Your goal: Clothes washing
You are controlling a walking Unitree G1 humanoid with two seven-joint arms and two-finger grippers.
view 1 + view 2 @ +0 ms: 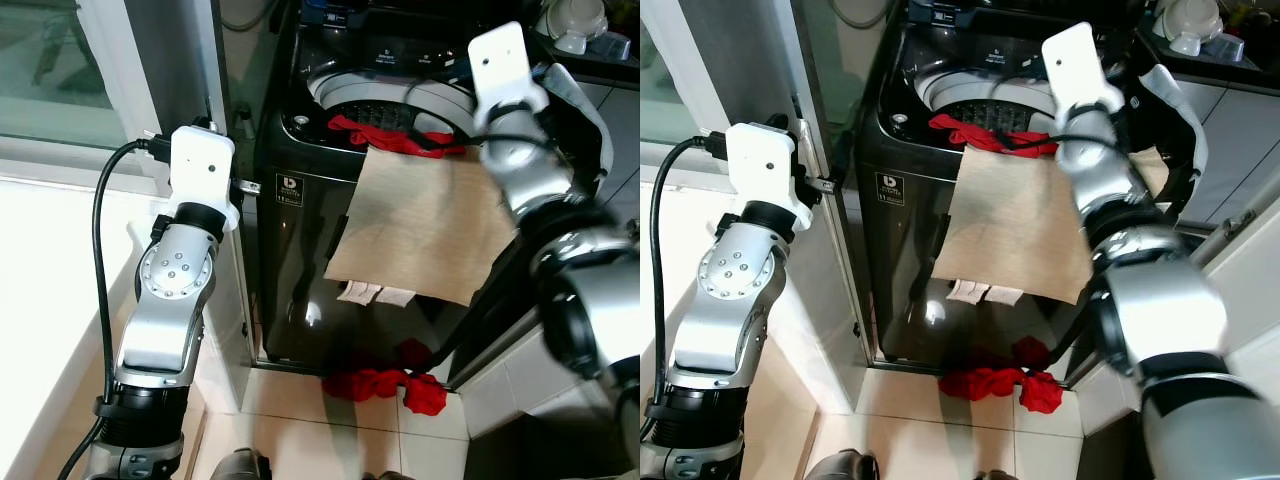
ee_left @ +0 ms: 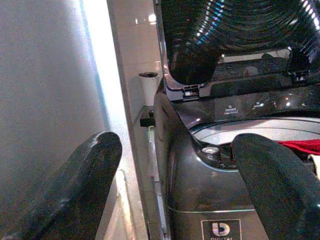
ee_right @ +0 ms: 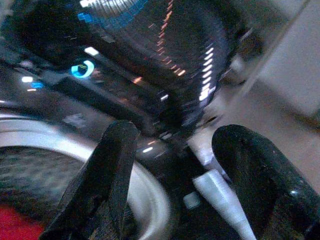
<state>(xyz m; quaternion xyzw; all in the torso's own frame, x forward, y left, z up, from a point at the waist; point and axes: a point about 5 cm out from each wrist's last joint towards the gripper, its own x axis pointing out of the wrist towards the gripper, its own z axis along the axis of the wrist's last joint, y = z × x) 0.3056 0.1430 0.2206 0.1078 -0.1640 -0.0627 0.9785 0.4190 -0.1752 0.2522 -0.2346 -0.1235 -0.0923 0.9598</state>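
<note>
A: What's the biggest thing there?
B: A black top-loading washing machine [image 1: 300, 260], lid raised, standing on a tiled floor [image 1: 330, 440] beside a pale window frame [image 1: 130, 60].

A: And the laundry?
B: A tan cloth [image 1: 425, 230] hangs from the rim of the tub down the machine's front, a pale printed edge showing under its lower hem. A red garment [image 1: 385, 135] lies across the rim at the tub opening, just above the tan cloth and touching it. Another red garment [image 1: 385, 383] sits crumpled on the floor at the foot of the machine.

A: Where are the arms?
B: The right arm reaches up over the tub; the right end effector [image 3: 172, 165] hovers above the white tub ring and the control panel, fingers spread wide, nothing between them. The left arm is raised at the machine's left front corner; the left end effector [image 2: 175, 175] is also spread wide and empty, pointing along the gap between the machine and the window frame.

A: Anything smaller?
B: White dishes [image 1: 575, 25] on the desk [image 1: 610, 62] to the right of the machine.
</note>
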